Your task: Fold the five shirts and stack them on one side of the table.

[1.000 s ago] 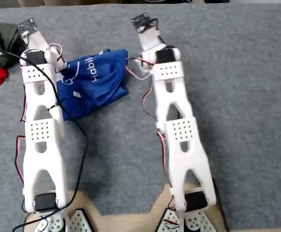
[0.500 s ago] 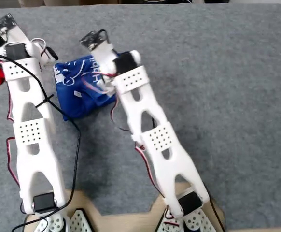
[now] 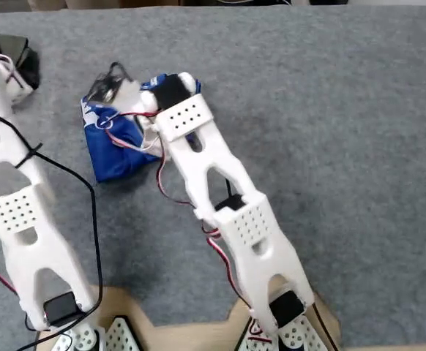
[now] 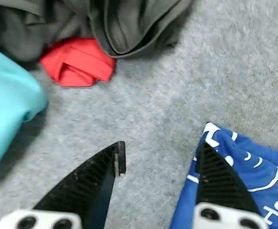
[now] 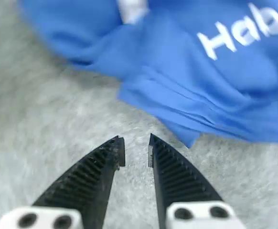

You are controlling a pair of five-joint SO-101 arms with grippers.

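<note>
Right gripper (image 5: 135,150) hangs barely parted and empty, the blue shirt (image 5: 215,81) just beyond its fingertips. Left gripper (image 4: 160,157) gapes wide, the shirt's edge beside one finger. A shallow pinch could catch one layer and drag the bundle askew.

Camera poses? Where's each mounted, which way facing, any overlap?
High: fixed above table, looking down; left arm, right arm, blue shirt.
Left wrist: on its arm, looks past left pincer at red shirt, blue shirt's edge.
Right wrist: on its arm, looks past right pincer at blue shirt.
Shared: blue shirt, all three.
</note>
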